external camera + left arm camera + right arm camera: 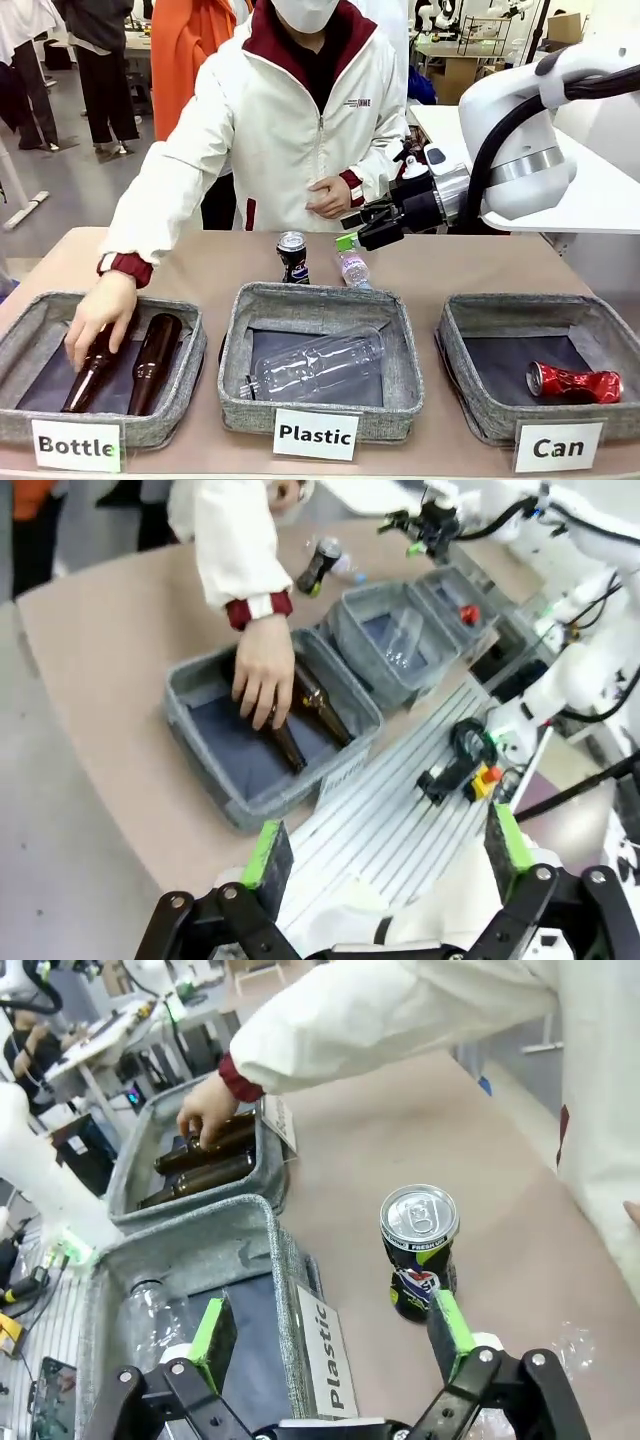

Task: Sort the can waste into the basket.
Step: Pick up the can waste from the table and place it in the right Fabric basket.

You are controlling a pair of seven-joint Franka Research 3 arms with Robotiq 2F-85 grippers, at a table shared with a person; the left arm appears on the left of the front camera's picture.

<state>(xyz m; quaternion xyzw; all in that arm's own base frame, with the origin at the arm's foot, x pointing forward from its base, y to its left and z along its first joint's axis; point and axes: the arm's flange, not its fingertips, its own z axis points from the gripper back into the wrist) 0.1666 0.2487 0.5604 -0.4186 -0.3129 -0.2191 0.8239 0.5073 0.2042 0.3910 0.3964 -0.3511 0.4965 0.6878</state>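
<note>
1. My right jaws stand wide and hold nothing. They hang above the desk (200, 262) behind the Plastic basket (320, 295), reaching in from the right side.
2. From my right wrist, the dark can (418, 1250) stands upright on the desk just ahead of the gap. It is nearer one green pad (450, 1322) than the other, and neither touches it.
3. In the front view the dark can sits just behind the Plastic basket's far rim. A small plastic bottle (351, 266) lies just beside it, below my right jaws.
4. The red can (573, 383), crushed, lies on its side on the dark bottom of the Can basket (520, 303). That is the right-hand basket, marked by a white card (558, 447) reading "Can".
5. My left jaws are wide too, and empty. Their green pads (262, 852) stand well apart, high over a ribbed metal frame (400, 820) at the desk's near edge.
6. The person's hand (100, 318) is down in the Bottle basket (165, 425), resting on one of the two brown bottles (152, 360) that lie there side by side.
7. A large clear bottle (320, 365) lies on its side in the Plastic basket.
</note>
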